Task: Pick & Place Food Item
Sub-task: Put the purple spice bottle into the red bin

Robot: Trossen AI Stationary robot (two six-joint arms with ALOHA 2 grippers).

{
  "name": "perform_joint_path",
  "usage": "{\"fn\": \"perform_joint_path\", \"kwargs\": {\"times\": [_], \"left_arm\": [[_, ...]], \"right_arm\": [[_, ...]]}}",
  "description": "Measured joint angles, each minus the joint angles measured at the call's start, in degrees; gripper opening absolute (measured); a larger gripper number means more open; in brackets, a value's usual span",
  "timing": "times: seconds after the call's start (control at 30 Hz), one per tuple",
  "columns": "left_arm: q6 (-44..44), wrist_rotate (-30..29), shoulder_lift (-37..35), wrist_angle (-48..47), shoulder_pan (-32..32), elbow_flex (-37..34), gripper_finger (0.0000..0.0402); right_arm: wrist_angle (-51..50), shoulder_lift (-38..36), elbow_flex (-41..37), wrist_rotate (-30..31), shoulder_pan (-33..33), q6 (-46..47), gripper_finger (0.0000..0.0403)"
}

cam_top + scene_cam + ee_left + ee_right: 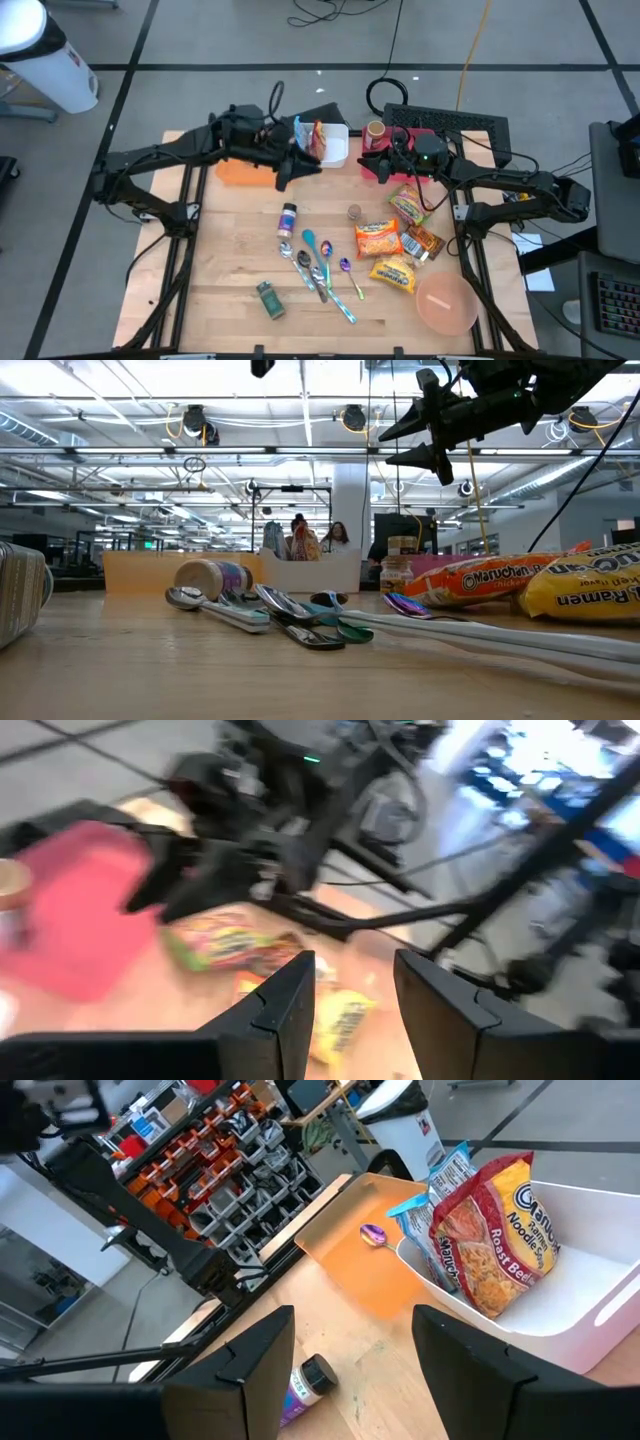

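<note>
Left gripper (350,995) hangs empty, fingers apart; the packets (225,942) beyond it are blurred. Right gripper (350,1345), also parted and empty, faces the white bin (570,1295), partly cut off.

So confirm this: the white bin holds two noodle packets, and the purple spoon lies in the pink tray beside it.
One detail is wrong. The purple spoon lies in the orange tray, not a pink one. The right wrist view shows it, with the white bin next to that tray holding the noodle packets, as you said.
</note>
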Motion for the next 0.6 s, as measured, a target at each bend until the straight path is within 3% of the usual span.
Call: {"fn": "perform_joint_path", "kwargs": {"times": [0.23,0.4,0.6], "left_arm": [[0.0,1.5,-3.7,6.3,-1.1,-5.0,0.0145],[-0.3,4.2,-9.0,18.8,2.2,-9.4,0.0145],[-4.1,7.2,-15.6,17.8,8.1,-15.4,0.0145]], "right_arm": [[0.0,0.0,0.0,0.0,0.0,0.1,0.0196],[0.0,0.0,0.0,0.0,0.0,0.0,0.0196],[0.6,0.0,0.0,0.0,0.0,0.0,0.0196]]}}
